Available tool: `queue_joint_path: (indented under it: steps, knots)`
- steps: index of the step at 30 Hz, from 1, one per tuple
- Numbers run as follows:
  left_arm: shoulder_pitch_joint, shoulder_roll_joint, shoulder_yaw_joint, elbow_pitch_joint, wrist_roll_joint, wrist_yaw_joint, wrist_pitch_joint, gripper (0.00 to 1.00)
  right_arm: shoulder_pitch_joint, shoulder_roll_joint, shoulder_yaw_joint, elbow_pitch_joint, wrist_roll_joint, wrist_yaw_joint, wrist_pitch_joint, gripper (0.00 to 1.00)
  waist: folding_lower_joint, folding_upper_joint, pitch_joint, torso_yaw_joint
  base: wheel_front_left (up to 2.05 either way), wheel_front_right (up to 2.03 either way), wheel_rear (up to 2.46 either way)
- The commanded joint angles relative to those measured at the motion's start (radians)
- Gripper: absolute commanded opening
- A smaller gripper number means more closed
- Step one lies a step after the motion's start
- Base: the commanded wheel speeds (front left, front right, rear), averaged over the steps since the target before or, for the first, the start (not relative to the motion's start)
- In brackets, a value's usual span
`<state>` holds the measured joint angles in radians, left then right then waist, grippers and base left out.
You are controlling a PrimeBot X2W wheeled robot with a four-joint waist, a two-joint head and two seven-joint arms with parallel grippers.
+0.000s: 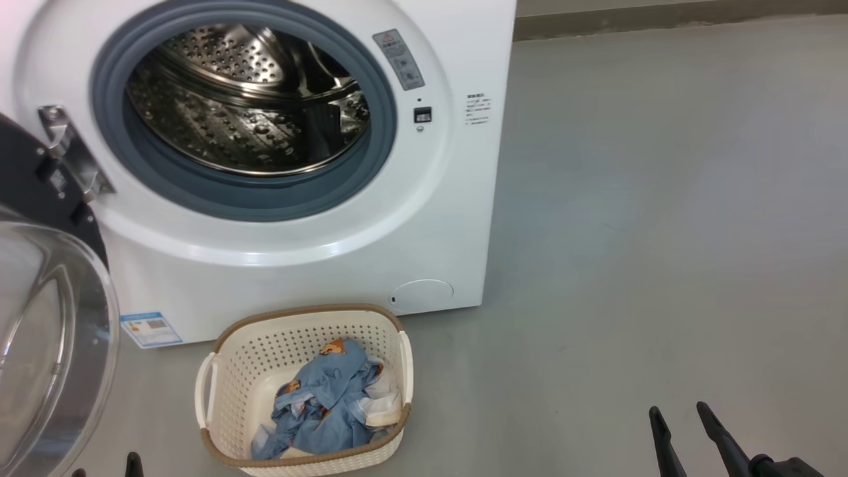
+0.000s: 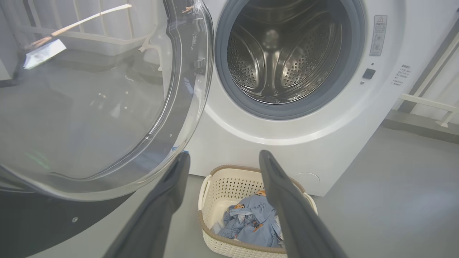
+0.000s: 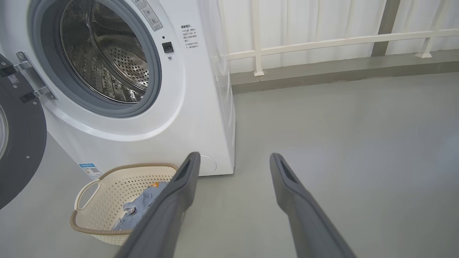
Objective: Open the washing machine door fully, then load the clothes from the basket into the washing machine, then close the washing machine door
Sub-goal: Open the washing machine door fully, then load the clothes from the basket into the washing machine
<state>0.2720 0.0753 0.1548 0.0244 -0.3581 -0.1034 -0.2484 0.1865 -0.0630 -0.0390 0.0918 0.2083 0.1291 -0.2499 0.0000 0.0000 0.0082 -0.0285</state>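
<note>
The white washing machine (image 1: 424, 218) stands at the upper left, its steel drum (image 1: 245, 99) bare. The washing machine door (image 1: 53, 331) is swung open on its hinge at the left, glass bowl facing out. In front of the machine sits the cream basket (image 1: 218, 371), holding the clothes (image 1: 331, 404), a light blue heap with orange prints and white pieces. My left gripper (image 2: 225, 154) is open and holds nothing; it hovers short of the basket (image 2: 222, 186) and to its left, beside the door (image 2: 89, 100). Over bare floor right of the basket (image 3: 107, 193), my right gripper (image 3: 235, 155) is open and holds nothing.
Grey floor (image 1: 662, 232) stretches right of the machine. A white railing (image 3: 322, 43) on a low kerb runs behind it. The open door's black rim (image 3: 21, 143) juts out left of the basket.
</note>
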Motion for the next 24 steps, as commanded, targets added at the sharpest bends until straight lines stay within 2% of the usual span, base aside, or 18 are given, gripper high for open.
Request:
queue_joint_path:
  steps: [1, 8, 24]
  knots:
    - [-0.019, 0.002, 0.045, -0.016, 0.020, -0.011, -0.013, 1.00, -0.037, -0.008, 0.026, -0.030, -0.013, 0.002, -0.012, 1.00, 0.0000, 0.0000, 0.001, -0.016, 0.00, 0.00, 0.00]
    - [-0.029, -0.015, 0.063, 0.014, 0.039, -0.024, -0.013, 1.00, -0.039, -0.008, 0.016, -0.031, -0.020, 0.002, -0.012, 1.00, 0.0000, 0.0000, -0.013, -0.003, 0.00, 0.00, 0.00]
    - [0.008, -0.014, -0.003, 0.017, 0.050, -0.027, -0.013, 1.00, -0.035, -0.019, 0.018, -0.023, -0.021, 0.002, -0.012, 1.00, 0.0000, 0.0000, -0.044, 0.022, 0.00, 0.00, 0.00]
